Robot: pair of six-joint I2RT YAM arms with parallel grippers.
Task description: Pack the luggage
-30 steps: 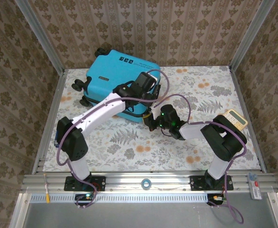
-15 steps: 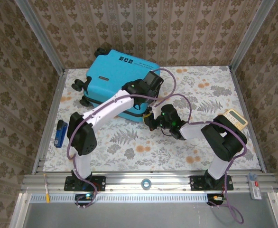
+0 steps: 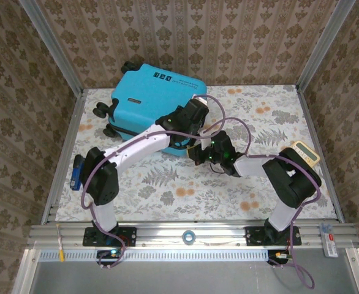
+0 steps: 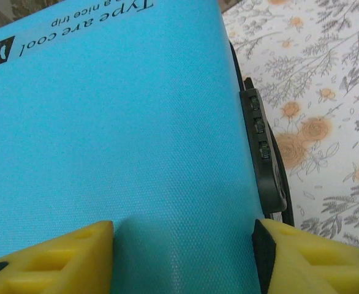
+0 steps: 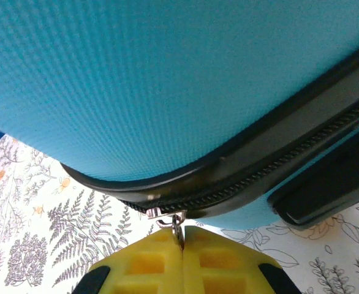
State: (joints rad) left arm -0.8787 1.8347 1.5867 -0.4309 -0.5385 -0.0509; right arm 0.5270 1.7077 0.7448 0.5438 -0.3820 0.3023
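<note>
Luggage (image 3: 149, 98): one small turquoise-blue hard-shell suitcase, closed, lying flat at the far left of the floral-patterned desk (image 3: 277, 110). Its black wheels point to the left edge.

Item count:
- Two arms, each with one pincer.
- One beige keypad device (image 3: 305, 153) on the right arm's elbow side, well apart from the suitcase.
- One small blue object (image 3: 76, 173) at the desk's left edge.

Left pincer (image 4: 182, 236): yellow fingers spread over the shell at the suitcase's near right corner. The right finger (image 4: 314, 260) is just beside the black combination lock (image 4: 260, 144) on the side wall.

Right pincer (image 5: 181, 231): fingers pressed together, pinching the small metal zipper pull (image 5: 174, 222) under the rounded black-trimmed corner.

Changes since one second ago:
- The left arm's wrist has shifted only slightly, staying at the right corner, near the right pincer.
- Its elbow has swung inward, uncovering the blue object.
- The right pincer and the suitcase hold their positions.
</note>
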